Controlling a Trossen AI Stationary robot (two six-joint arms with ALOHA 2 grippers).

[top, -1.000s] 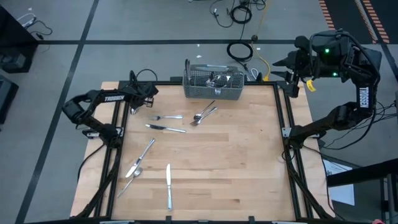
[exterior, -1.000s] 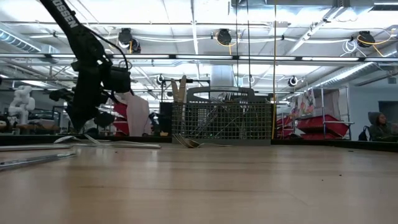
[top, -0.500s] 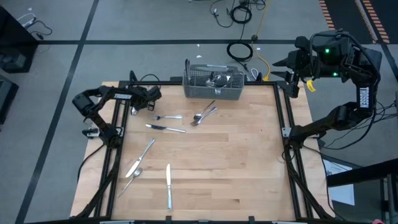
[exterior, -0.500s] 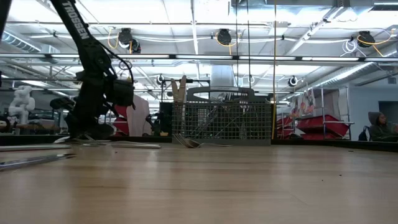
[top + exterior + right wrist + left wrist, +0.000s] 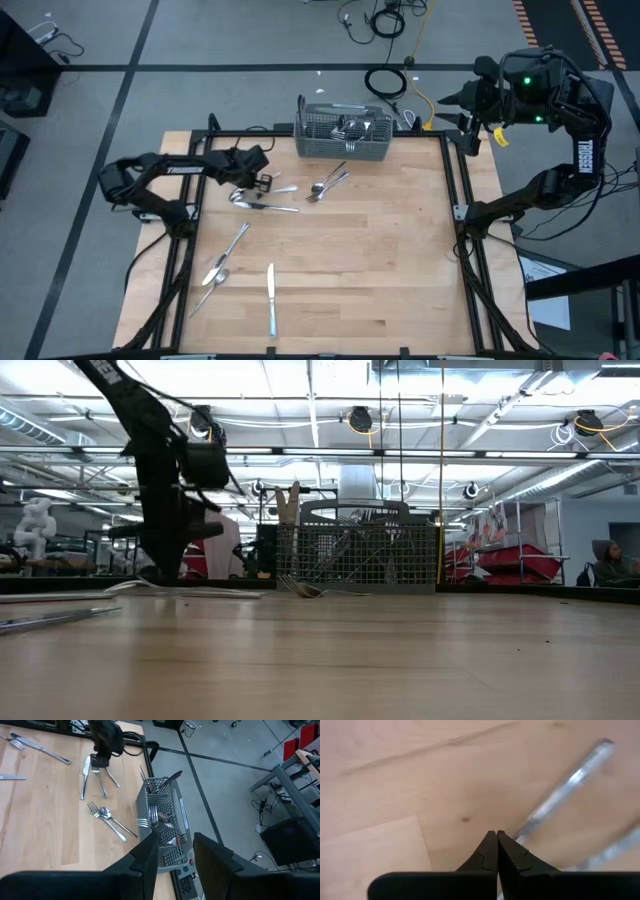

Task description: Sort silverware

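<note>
1. The left gripper (image 5: 262, 182), fingers pressed together and holding a spoon, hangs low over the tabletop (image 5: 380, 260) just beside a fork (image 5: 280, 188) and knife (image 5: 262, 206).
2. The right gripper (image 5: 172, 851), jaws parted and empty, waits beyond the table's far right corner.
3. More silverware (image 5: 345, 127) stands in the wire basket (image 5: 312, 147) at the far edge; other pieces lie scattered.

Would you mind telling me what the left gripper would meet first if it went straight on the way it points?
Probably the bare wooden table; the left gripper, shut, points down beside a silverware handle.
</note>
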